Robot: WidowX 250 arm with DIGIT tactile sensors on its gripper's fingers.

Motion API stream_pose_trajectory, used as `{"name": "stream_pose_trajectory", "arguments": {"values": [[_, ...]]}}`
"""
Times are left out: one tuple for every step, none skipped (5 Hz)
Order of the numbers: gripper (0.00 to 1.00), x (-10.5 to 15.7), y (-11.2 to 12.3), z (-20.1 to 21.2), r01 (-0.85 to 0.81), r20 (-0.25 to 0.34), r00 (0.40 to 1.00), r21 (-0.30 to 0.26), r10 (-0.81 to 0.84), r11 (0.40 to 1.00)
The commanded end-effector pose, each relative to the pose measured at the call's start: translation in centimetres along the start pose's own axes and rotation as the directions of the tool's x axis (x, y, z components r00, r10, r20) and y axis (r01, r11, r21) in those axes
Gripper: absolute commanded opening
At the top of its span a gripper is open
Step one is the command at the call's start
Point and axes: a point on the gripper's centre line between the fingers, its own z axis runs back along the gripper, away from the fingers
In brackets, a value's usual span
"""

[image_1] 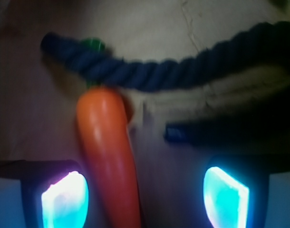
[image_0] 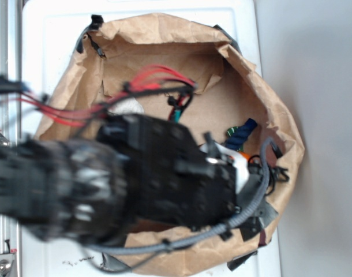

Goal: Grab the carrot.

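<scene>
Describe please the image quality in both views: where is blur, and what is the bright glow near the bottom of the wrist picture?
Exterior view: the arm is blurred and hides much of the paper bag; daylight is even. Wrist view: dim and soft overall; the carrot and blue rope lack sharp edges; the two fingertips glow cyan, overexposed, with the gripper open.
</scene>
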Motion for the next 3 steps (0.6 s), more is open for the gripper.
{"name": "stream_pose_trajectory", "arguments": {"values": [[1.00,0.1,-1.3,-1.6,0.020,0.084,0.996,-0.054,-0.015,0.998],[1.00,0.2,-2.0,-2.0,0.037,0.093,0.995,-0.039,-0.034,0.999],[1.00,1.1,-2.4,-3.4,0.144,0.094,0.984,0.092,-0.152,0.985]]}}
